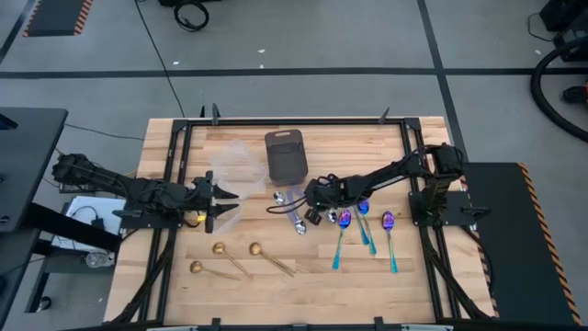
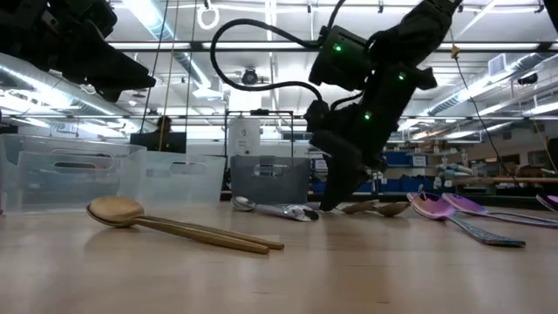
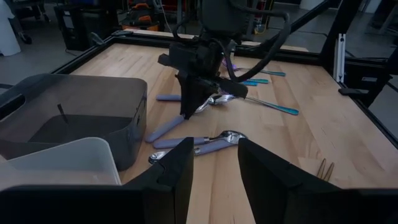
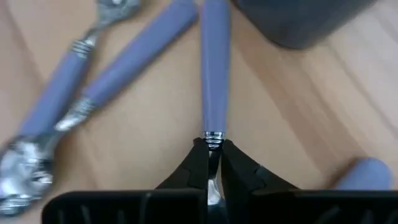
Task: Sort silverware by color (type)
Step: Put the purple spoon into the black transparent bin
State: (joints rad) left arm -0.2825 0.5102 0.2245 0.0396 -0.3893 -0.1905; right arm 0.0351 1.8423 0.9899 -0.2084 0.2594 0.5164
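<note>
A gold spoon (image 2: pixel 122 212) lies in front on the surface (image 1: pixel 303 285). The right tool (image 4: pixel 212 163) pinches a silver spoon with a purple handle (image 4: pixel 213 68) beside the gray tray (image 1: pixel 285 154). The left tool (image 3: pixel 210 165) waits half open near the clear tubs (image 1: pixel 232 165).

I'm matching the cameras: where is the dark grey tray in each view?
High: tray at upper middle of the table.
Low: tray in the background, centre.
Left wrist: tray beside the clear tub.
Right wrist: tray corner beyond the held spoon.
Landmark: right gripper, beside it.

Gold spoons (image 1: pixel 220 250), purple-teal spoons (image 1: pixel 344 232), lavender-handled silver spoons (image 4: pixel 214 68).
</note>
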